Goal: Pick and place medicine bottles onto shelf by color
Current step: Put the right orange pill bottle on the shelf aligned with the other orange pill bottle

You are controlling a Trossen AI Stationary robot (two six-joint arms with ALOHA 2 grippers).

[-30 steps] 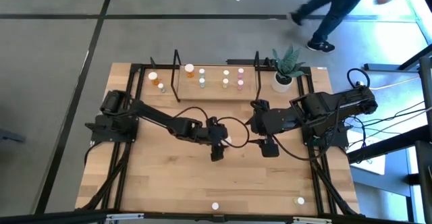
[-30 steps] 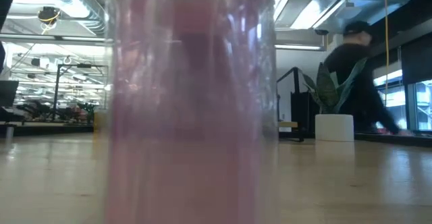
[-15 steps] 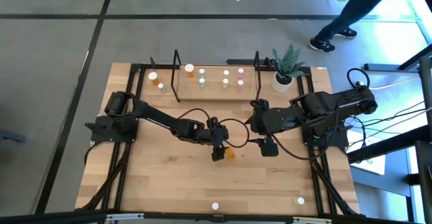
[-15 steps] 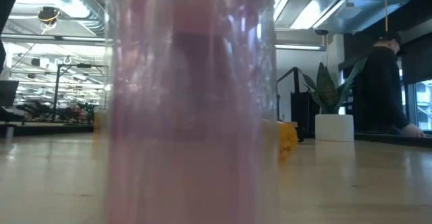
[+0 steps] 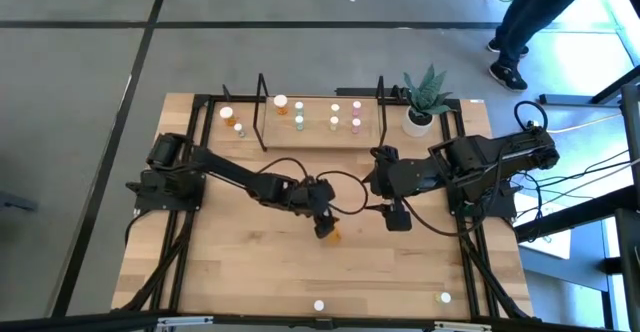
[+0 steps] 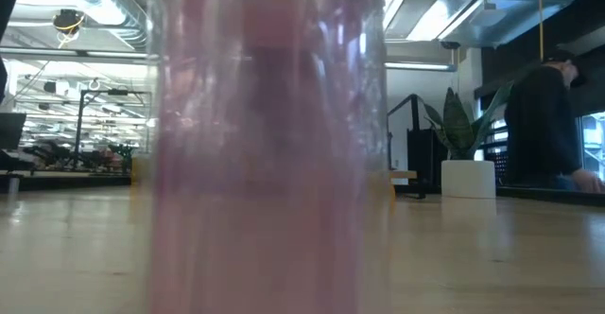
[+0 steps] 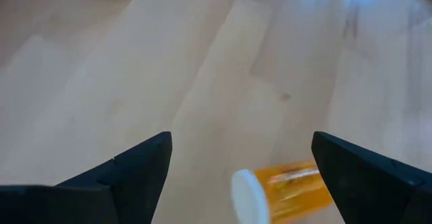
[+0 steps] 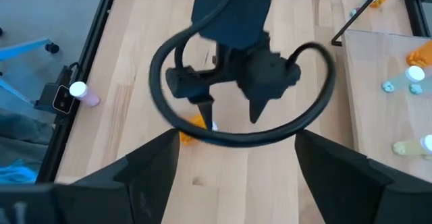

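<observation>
Orange medicine bottle (image 5: 333,234): lying on its side on the counter (image 5: 250,272), white cap on, well in front of the shelf (image 5: 320,132), free of any grip.
Left tool (image 5: 323,224): just above the orange medicine bottle, fingers spread wide, released.
Right tool (image 5: 398,219): beside the bottle on the plant pot (image 5: 418,122) side, fingers apart, empty.
Shelf: bottles standing in a row on its wooden board.
Pink bottle (image 6: 269,144): at the counter's front edge.
</observation>
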